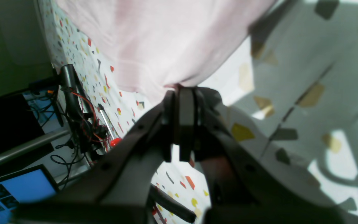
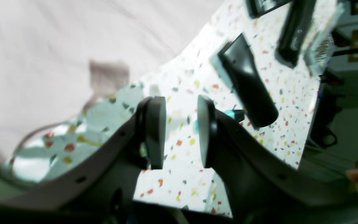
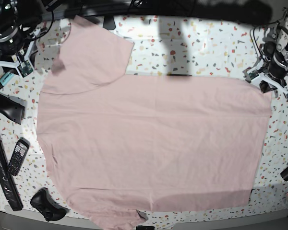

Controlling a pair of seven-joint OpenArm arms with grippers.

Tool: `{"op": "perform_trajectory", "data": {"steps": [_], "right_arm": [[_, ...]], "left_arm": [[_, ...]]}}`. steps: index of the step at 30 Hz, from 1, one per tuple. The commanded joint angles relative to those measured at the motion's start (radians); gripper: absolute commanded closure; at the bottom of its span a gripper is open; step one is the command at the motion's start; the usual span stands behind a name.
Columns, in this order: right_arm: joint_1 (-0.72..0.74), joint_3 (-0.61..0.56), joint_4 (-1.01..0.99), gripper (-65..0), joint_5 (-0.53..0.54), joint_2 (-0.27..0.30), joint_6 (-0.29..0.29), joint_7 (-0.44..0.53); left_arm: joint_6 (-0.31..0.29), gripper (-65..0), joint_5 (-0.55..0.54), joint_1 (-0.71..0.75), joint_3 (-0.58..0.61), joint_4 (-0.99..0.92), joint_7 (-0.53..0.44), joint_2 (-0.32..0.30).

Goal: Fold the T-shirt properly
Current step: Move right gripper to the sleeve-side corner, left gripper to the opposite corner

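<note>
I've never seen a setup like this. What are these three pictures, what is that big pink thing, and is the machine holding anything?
This is a robot with two arms, each ending in a two-fingered gripper with a small camera beside it. The overhead picture looks down on a speckled table where a pale pink T-shirt lies spread out, waiting to be folded. The other two pictures come from the wrist cameras. The left gripper is pinched shut on an edge of the T-shirt. The right gripper is open, holding nothing, with the shirt beside it. Along that side of the table lie a remote control and some dark tools I cannot identify.
</note>
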Motion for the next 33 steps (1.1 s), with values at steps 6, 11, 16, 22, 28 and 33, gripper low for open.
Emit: {"op": "perform_trajectory", "data": {"steps": [6, 11, 16, 22, 28, 33], "right_arm": [[-0.003, 0.008, 0.013, -17.4, 0.018, 0.015, 0.057, 0.01], [-0.003, 0.008, 0.005, -17.4, -0.013, 0.017, 0.179, 0.068], [-0.003, -0.008, -0.02, -17.4, -0.12, 0.018, 0.221, 0.095], [-0.002, -0.14, -0.129, -17.4, -0.355, 0.056, 0.179, 0.167], [-0.002, -0.358, -0.229, -17.4, -0.631, 0.154, -0.049, 0.163], [0.028, -0.48, -0.276, -17.4, -0.715, 0.166, -0.167, 0.149]], "left_arm": [[-0.038, 0.0, -0.008, 0.008, 0.0, -0.002, 0.007, -0.019], [-0.038, 0.0, -0.009, 0.008, 0.0, -0.002, 0.007, -0.019], [-0.038, 0.0, -0.009, 0.008, 0.0, -0.002, 0.007, -0.019], [-0.037, 0.0, -0.008, 0.008, 0.0, -0.002, 0.008, -0.019], [-0.034, 0.0, -0.008, 0.006, 0.0, -0.002, 0.008, -0.019], [-0.031, 0.0, -0.008, 0.006, 0.0, -0.002, 0.008, -0.019]]}}
